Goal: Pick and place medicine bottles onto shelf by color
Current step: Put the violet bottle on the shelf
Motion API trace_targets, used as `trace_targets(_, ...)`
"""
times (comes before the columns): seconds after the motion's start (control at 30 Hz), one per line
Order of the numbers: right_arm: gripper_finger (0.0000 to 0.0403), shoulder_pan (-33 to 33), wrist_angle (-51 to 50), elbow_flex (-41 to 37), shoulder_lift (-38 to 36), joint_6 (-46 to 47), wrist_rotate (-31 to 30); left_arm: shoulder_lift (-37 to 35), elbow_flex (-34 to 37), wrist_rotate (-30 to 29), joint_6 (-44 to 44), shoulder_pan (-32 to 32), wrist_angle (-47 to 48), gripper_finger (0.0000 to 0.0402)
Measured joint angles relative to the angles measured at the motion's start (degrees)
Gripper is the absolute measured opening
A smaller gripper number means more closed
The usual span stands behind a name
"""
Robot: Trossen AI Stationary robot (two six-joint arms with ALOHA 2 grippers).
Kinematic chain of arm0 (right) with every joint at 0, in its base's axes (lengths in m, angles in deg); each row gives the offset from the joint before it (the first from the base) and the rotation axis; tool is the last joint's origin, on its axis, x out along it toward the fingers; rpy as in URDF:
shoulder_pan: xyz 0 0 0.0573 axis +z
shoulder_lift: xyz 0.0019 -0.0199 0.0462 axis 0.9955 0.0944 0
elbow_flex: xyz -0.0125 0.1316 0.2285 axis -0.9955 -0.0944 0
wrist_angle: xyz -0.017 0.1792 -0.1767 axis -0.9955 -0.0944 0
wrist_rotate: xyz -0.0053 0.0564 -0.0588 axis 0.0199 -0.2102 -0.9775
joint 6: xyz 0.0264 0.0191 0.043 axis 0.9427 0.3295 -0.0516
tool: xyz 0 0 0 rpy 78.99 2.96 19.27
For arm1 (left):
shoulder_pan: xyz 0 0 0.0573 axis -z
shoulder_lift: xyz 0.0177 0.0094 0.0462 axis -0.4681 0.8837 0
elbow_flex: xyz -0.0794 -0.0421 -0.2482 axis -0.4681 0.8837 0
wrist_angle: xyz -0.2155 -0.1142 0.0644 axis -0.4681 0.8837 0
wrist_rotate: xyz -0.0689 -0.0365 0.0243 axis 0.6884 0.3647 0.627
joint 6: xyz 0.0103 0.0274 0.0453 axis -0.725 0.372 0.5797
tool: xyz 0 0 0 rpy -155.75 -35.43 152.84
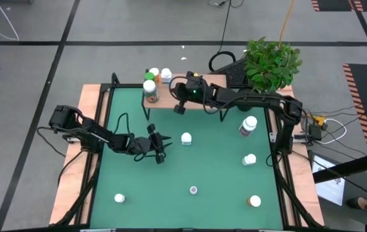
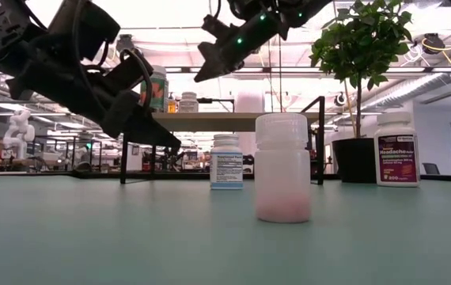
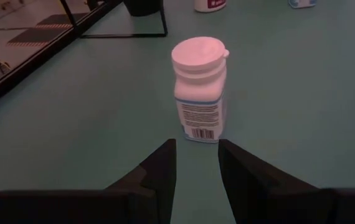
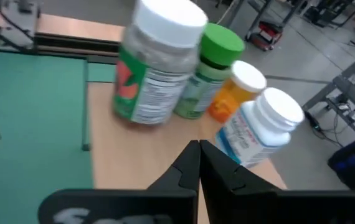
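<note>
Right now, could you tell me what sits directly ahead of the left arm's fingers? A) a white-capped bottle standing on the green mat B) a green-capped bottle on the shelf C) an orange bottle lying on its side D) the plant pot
A: in the left wrist view, the white-capped bottle stands upright on the green mat just beyond the left fingers, not yet between them.

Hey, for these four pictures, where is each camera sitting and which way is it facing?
High: overhead, straight down; both arms, green mat.
Low: mat level, facing the room; arms overhead, translucent white bottle.
Left wrist: behind left tool, facing blue-labelled white bottle, also visible in high.
Right wrist: behind shut right tool, facing the light wood shelf.
</note>
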Motion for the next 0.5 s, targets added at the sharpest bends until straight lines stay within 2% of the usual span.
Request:
trace_targets(0.3, 0.0000, 3.76, -5.36, -0.05, -0.93, 0.29, 0.02, 0.00, 0.00, 0.00, -0.33, 0.13, -0.31, 0.0122)
trace_targets(0.5, 0.0000, 6.71, -5.51, -0.07, -1.12, -0.27, 0.10, 0.00, 0.00, 0.66, -0.35, 0.15, -0.33, 0.0122)
